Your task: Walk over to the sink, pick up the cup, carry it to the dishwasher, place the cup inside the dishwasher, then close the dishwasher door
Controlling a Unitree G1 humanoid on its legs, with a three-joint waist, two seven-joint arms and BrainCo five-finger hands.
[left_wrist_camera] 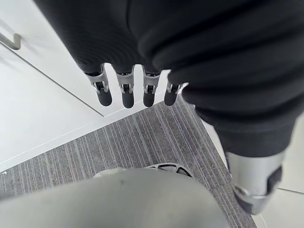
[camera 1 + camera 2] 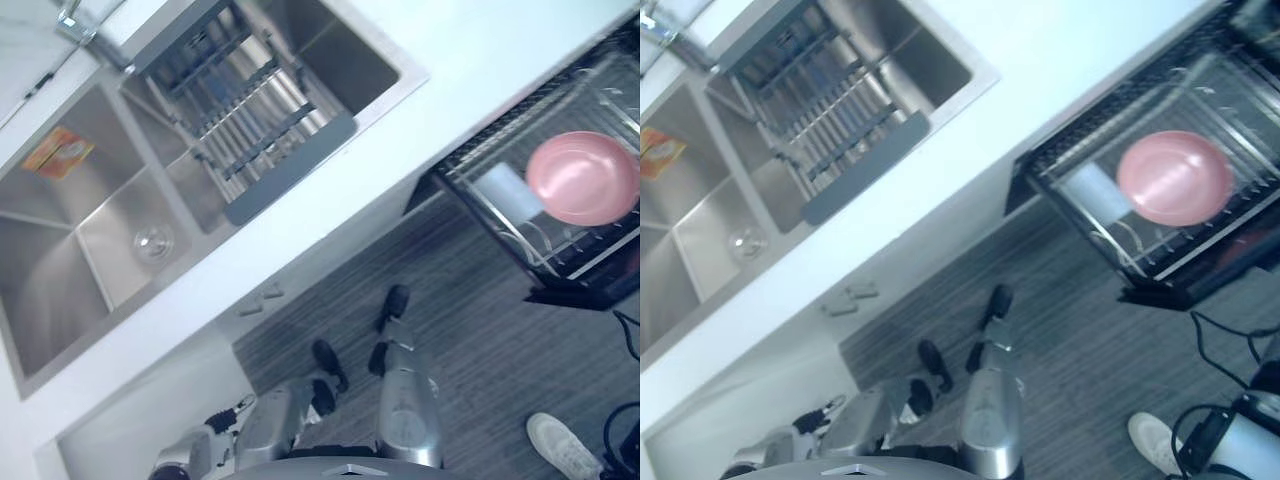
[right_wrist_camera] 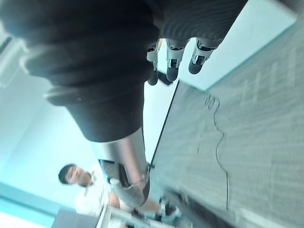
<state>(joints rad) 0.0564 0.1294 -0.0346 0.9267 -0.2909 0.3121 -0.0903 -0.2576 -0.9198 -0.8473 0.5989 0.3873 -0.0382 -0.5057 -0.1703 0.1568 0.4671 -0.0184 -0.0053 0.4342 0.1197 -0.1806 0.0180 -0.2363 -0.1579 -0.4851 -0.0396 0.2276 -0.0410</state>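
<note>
Left hand [image 1: 126, 91] and right hand [image 3: 173, 58] hang slack, empty. Step square to the table [image 2: 450, 90] between sink [image 2: 60, 300], upper left, and open dishwasher [image 2: 585, 285], right, before reaching.

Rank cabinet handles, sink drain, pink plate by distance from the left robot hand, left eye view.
1. Cabinet handles: just ahead of the left robot hand.
2. Sink drain: left, farther back.
3. Pink plate: far right, in the dishwasher.

A white countertop [image 2: 470, 70] runs above white cabinet doors [image 1: 47, 109] and a grey striped floor [image 2: 480, 350].
</note>
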